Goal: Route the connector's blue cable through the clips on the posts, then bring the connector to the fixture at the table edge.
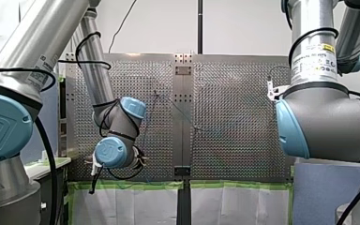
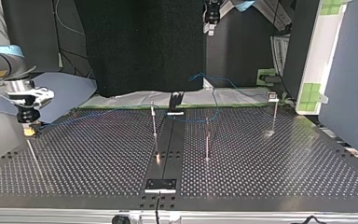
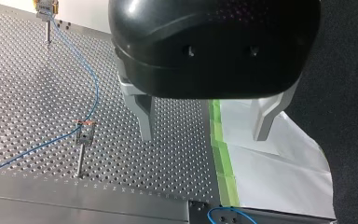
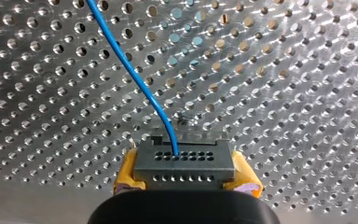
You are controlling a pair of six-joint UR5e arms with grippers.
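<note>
My right gripper [image 4: 186, 176] is clamped on the dark grey connector [image 4: 184, 161] between its yellow pads, over the perforated tabletop [image 4: 284, 93] at the top view's left. The blue cable [image 4: 135, 74] leaves the connector's face and, farther along, meets the clip on a post [image 3: 84, 135]. My left gripper [image 3: 204, 135] hangs with its metal fingers [image 3: 145, 116] spread apart above the green tape [image 3: 221, 154] at the tabletop's edge.

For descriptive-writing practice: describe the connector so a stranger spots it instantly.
Find the perforated table, then my right gripper above it. Between its yellow pads sits the connector, a dark grey block. It has rows of holes, the blue cable leaving one.
</note>
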